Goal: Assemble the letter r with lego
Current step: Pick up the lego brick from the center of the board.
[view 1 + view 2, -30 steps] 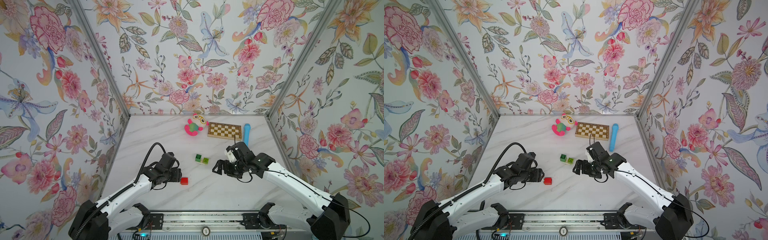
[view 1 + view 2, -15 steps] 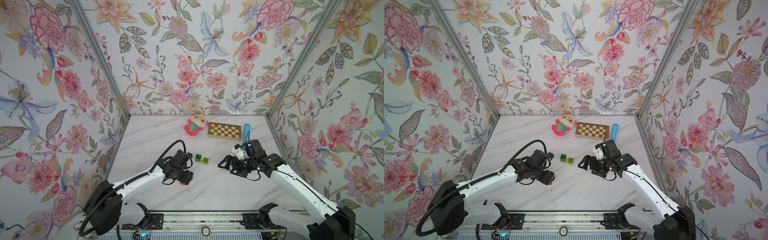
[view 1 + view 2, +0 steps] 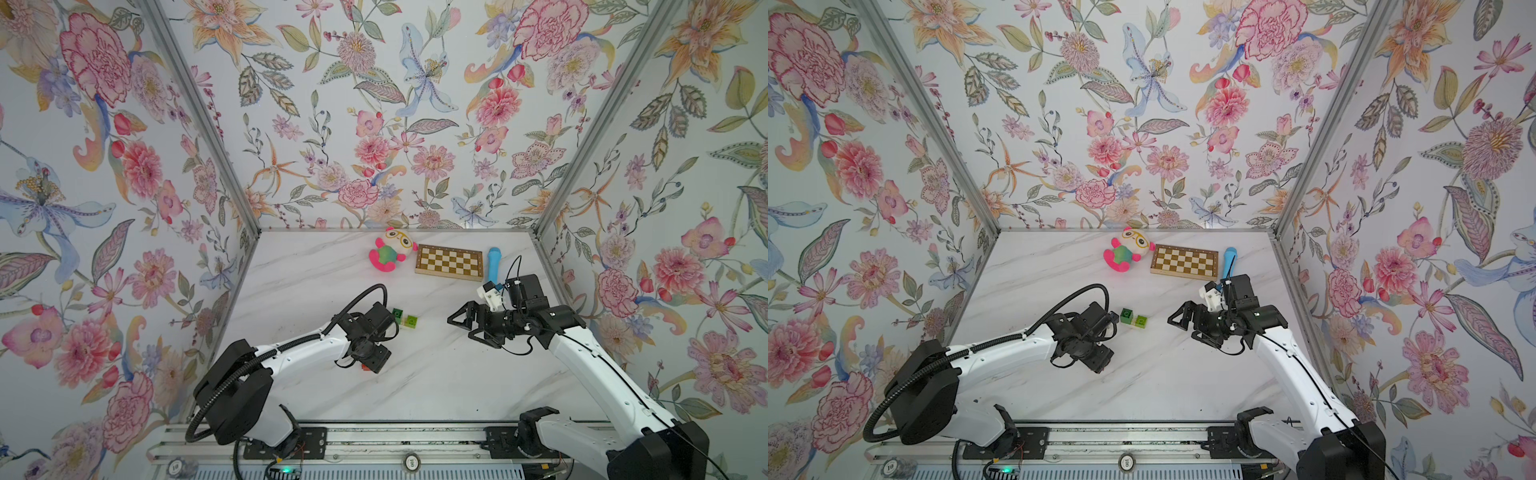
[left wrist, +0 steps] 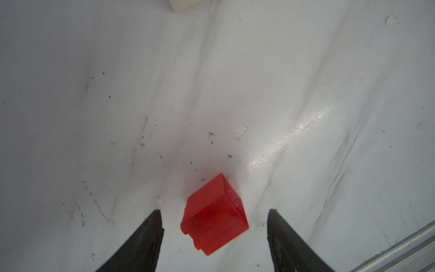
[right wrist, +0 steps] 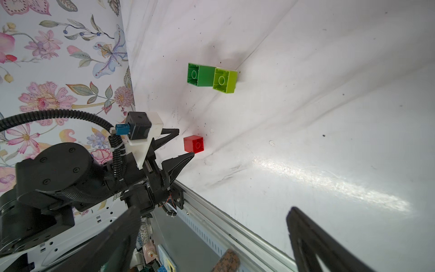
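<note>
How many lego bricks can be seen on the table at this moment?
3. Dark green brick and lime green brick touch mid-table; red brick lies by the left gripper. A cream corner in the left wrist view may be a fourth.

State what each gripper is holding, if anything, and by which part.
Nothing is held. The left gripper stands open astride the red lego brick, with a gap on each side; the right gripper is open and empty.

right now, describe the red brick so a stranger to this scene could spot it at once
On the white marble tabletop, find the left gripper. Between its open jaws lies a small red brick, alone. The dark green brick and lime green brick farther back sit together; this is the only red one.
</note>
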